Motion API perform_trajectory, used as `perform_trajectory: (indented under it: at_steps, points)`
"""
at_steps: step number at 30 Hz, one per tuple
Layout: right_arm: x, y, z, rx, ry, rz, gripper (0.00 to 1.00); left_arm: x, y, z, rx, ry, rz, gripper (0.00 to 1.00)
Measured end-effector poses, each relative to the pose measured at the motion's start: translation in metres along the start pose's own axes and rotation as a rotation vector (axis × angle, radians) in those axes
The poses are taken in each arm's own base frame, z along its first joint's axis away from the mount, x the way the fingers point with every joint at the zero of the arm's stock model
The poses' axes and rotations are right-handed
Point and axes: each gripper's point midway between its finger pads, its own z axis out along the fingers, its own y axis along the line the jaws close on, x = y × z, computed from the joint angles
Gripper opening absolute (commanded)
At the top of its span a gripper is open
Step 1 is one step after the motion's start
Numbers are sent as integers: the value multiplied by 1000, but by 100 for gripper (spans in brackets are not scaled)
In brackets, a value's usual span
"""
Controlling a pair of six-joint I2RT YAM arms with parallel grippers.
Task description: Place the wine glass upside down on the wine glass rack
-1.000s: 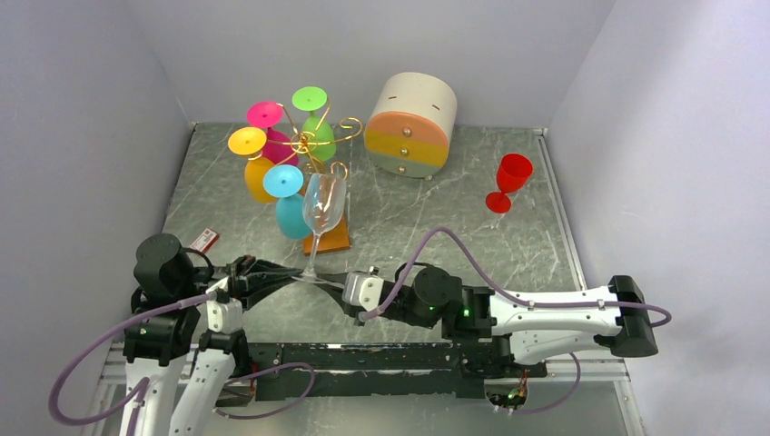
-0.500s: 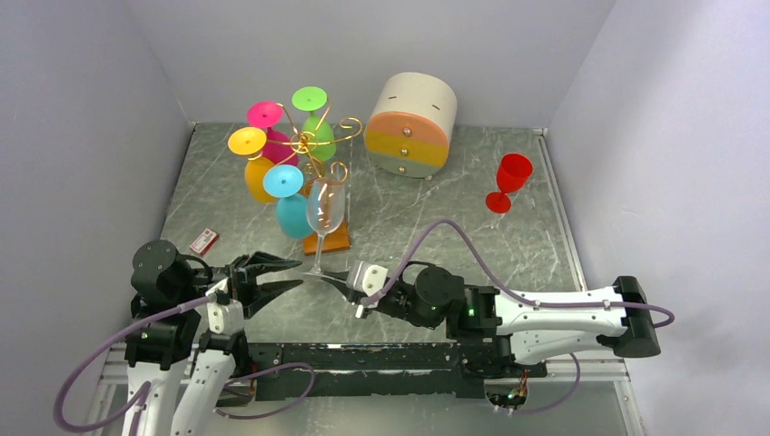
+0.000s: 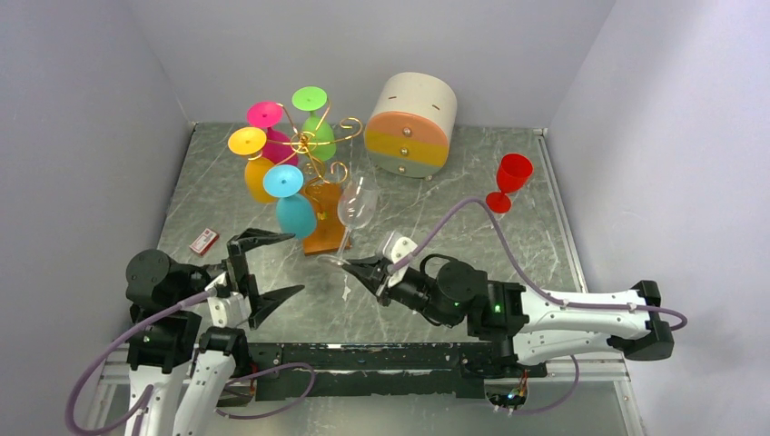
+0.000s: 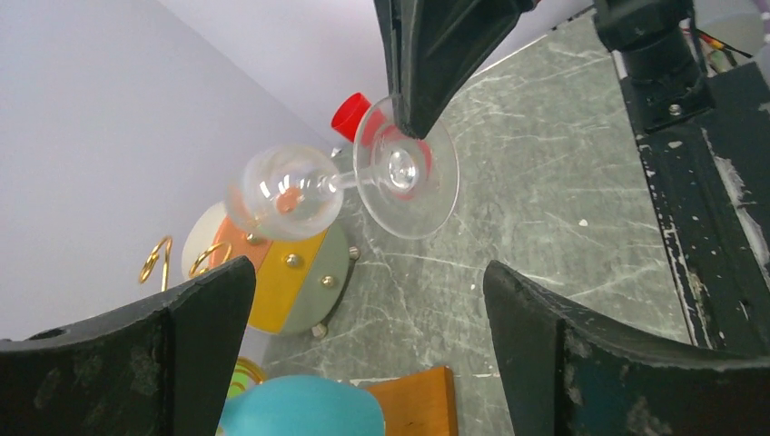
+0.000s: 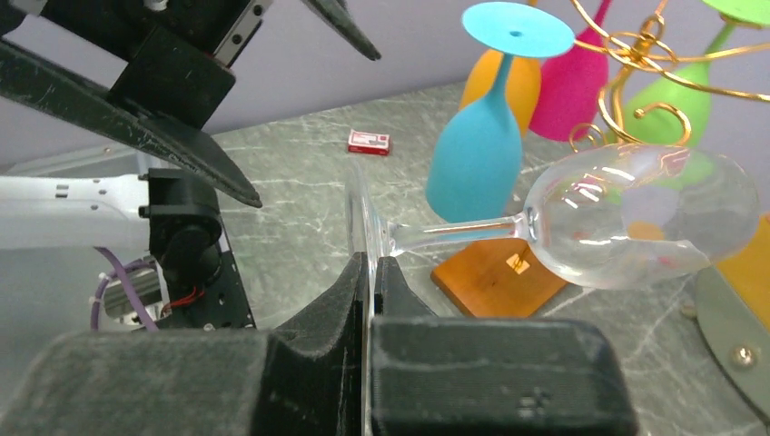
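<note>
Two grippers: right gripper clamps wine glass by foot, glass tilted, airborne near wine glass rack; left gripper spread wide, empty. Step: transport. Next: invert glass, slide stem into apparently free front scroll.

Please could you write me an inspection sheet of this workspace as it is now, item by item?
Surface: grey marbled table top, nothing spilled seen.
Job's things: clear wine glass tilted, off the table, not yet on the gold wine glass rack; four coloured glasses hang upside down on it.
Clutter: round cream drawer box, red goblet upright, small red box.
Hands: left hand open, empty; right hand shut on the wine glass foot.
Cables: purple cable arcs over the table from the right arm; one more loops beside the left arm.
Surroundings: plain pale walls on three sides.
</note>
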Motion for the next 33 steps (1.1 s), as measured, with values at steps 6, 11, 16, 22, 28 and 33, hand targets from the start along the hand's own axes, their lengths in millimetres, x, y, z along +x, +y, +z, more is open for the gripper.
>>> perform_trajectory:
  at_steps: [6, 11, 16, 22, 28, 33]
  points:
    - [-18, -21, -5, 122, 22, 146, 0, 4, 15, -5, -119, 42, -45, 99]
    - [-36, -42, -8, 209, 6, 248, 0, -4, 26, -11, -233, 54, -76, 99]
    - [-40, -83, 1, 313, 11, 332, 0, -11, 38, -20, -369, 44, -181, 99]
    - [-24, -132, 5, 410, 18, 452, 0, -1, 51, -28, -516, 50, -371, 99]
    - [-25, -155, 15, 427, -37, 577, 0, 12, 59, -40, -666, 54, -535, 99]
    - [-30, -179, 18, 449, -148, 696, 0, 26, 60, -51, -781, 62, -630, 99]
